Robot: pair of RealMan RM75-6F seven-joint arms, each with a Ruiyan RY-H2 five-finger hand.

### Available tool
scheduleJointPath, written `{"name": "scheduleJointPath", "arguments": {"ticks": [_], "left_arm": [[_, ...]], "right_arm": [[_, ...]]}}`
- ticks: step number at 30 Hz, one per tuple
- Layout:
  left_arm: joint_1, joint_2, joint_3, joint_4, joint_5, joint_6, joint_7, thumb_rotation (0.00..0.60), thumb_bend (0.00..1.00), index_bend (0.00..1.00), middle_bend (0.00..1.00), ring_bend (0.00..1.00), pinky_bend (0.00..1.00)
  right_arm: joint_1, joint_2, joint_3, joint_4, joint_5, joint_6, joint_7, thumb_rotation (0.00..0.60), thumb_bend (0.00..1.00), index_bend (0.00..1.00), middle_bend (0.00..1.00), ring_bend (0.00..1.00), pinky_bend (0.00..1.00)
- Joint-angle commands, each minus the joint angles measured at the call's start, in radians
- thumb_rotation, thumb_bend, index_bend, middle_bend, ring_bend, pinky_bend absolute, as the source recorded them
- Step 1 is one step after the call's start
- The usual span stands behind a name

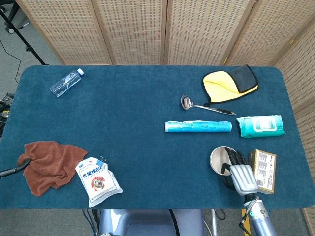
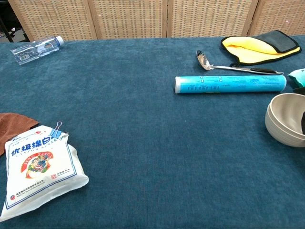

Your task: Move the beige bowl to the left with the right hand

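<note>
The beige bowl [image 1: 220, 160] stands upright on the blue cloth near the front right of the table; in the chest view the beige bowl [image 2: 285, 119] is cut by the right edge. My right hand [image 1: 239, 172] reaches over the bowl's right rim, its dark fingers [image 1: 235, 158] curled down inside the bowl and gripping the rim. Only a dark sliver of the fingers [image 2: 303, 122] shows in the chest view. The thumb is hidden. My left hand is only in the head view, at the left edge.
A tan box [image 1: 263, 170] lies just right of the hand. Behind the bowl lie a light-blue tube [image 1: 198, 127], a wipes pack [image 1: 260, 126], a ladle [image 1: 202, 104] and a yellow cloth [image 1: 230, 82]. A sugar bag [image 1: 97, 180], brown towel [image 1: 48, 164] and bottle [image 1: 66, 82] sit far left.
</note>
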Motion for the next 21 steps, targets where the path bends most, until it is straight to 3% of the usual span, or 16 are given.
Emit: {"name": "scheduleJointPath", "arguments": {"ticks": [1, 21], "left_arm": [[0.000, 0.000, 0.000, 0.000, 0.000, 0.000, 0.000, 0.198, 0.00, 0.00, 0.00, 0.00, 0.00], [0.001, 0.000, -0.002, -0.003, -0.001, 0.004, 0.001, 0.196, 0.00, 0.00, 0.00, 0.00, 0.00]], "right_arm": [[0.000, 0.000, 0.000, 0.000, 0.001, 0.000, -0.001, 0.600, 0.47, 0.54, 0.00, 0.00, 0.00], [0.008, 0.022, 0.026, -0.041, -0.010, 0.034, -0.037, 0.600, 0.44, 0.55, 0.00, 0.00, 0.00]]}}
